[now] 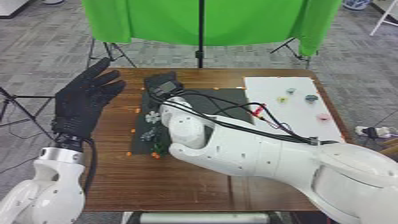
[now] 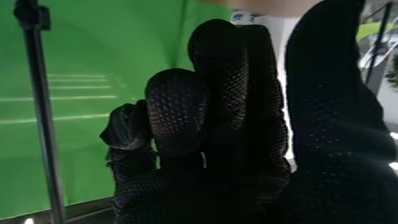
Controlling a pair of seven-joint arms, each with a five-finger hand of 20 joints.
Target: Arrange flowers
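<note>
Pink, rounded, fabric-like flower [image 1: 323, 117] near the brown wooden surface's [image 1: 115, 185] right edge looked light, crushable, best pinched underneath; black-gloved left hand [image 1: 78, 102] spread wide, right hand [image 2: 178, 112] loosely closed.

Over the brown wooden desk [image 1: 129, 182], room to pass lies between the white jointed left arm [image 1: 55, 187] and the white jointed right arm [image 1: 258, 152], which, with its black cables [image 1: 266, 132], blocks the near approach to the white rectangular sheet [image 1: 271, 86].
</note>
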